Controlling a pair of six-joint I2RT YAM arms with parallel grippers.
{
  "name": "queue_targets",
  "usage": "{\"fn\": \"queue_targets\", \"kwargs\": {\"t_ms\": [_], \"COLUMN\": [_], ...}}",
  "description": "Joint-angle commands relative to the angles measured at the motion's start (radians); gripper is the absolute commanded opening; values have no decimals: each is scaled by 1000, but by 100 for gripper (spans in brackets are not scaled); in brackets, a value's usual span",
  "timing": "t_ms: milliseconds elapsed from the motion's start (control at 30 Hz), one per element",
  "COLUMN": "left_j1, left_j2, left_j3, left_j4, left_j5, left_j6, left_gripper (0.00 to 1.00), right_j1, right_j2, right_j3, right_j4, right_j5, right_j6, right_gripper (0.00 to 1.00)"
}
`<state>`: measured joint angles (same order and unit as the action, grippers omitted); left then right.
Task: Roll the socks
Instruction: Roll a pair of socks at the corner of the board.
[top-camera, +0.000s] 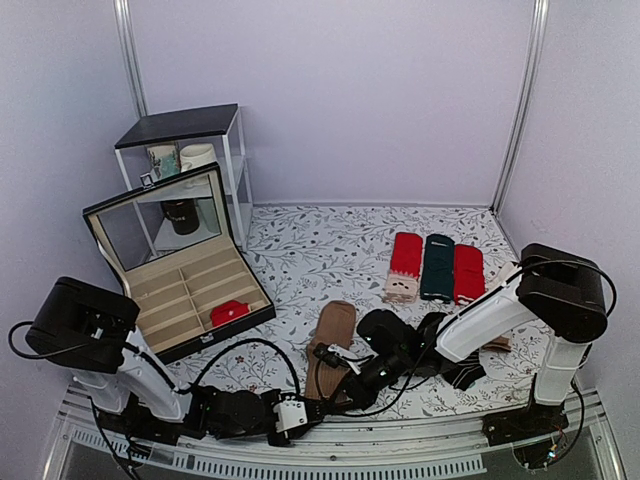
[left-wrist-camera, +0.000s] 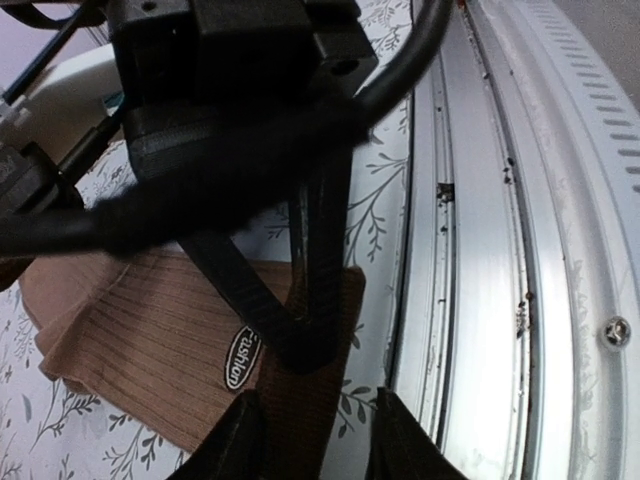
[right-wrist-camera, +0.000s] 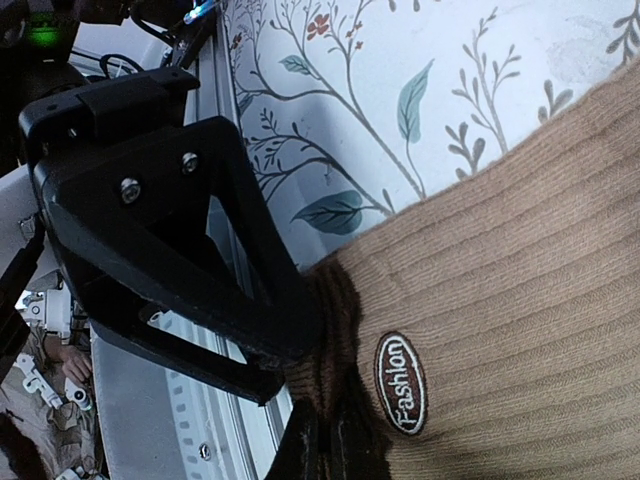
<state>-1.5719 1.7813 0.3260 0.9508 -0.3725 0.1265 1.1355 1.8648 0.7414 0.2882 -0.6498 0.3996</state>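
The brown socks (top-camera: 331, 345) lie as a flat strip on the floral cloth near the front edge. They have ribbed tan knit with a dark brown cuff and an oval "Fashion" label (right-wrist-camera: 401, 382). My right gripper (right-wrist-camera: 335, 450) is shut on the dark cuff at the sock's near end, and it also shows in the top view (top-camera: 337, 373). My left gripper (left-wrist-camera: 315, 445) is open, its fingers (left-wrist-camera: 238, 445) standing either side of the same cuff edge (left-wrist-camera: 300, 400) without closing on it. In the top view the left gripper (top-camera: 312, 407) sits just in front of the sock's near end.
An open black compartment box (top-camera: 180, 290) holding a small red bundle (top-camera: 230, 312) stands at the left. Red and dark green flat socks (top-camera: 437, 267) lie at the back right. A small shelf with mugs (top-camera: 190, 150) is behind. A metal rail (left-wrist-camera: 500, 250) runs along the near edge.
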Motion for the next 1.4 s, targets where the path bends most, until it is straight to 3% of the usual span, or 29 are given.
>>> {"fn": "queue_targets", "kwargs": {"t_ms": [0, 400, 567, 733, 800, 1100, 1200, 1367], "left_j1": [17, 18, 19, 33, 43, 146, 178, 200], "left_j2": [5, 25, 18, -12, -18, -16, -13, 28], "left_j3": [-19, -5, -7, -36, -43, -45, -40, -23], "left_j4": [-49, -78, -95, -96, -104, -166, -193, -205], "left_j5": [16, 27, 55, 102, 137, 316, 356, 395], "left_j6": [-44, -58, -86, -153, -191, -330, -362, -375], "left_gripper": [38, 0, 0, 0, 0, 0, 0, 0], "right_j1": [-5, -5, -6, -7, -9, 35, 114, 194], "right_j2": [83, 68, 34, -62, -128, -419, -421, -330], "right_j3": [-42, -35, -23, -33, -61, -349, -369, -315], "right_j4": [-189, -182, -182, -142, -97, 325, 351, 334], "right_j5": [84, 64, 80, 182, 254, 395, 477, 567], "right_j6": [-14, -23, -45, -83, -107, -396, -531, -619], "right_gripper": [0, 0, 6, 39, 47, 50, 51, 51]}}
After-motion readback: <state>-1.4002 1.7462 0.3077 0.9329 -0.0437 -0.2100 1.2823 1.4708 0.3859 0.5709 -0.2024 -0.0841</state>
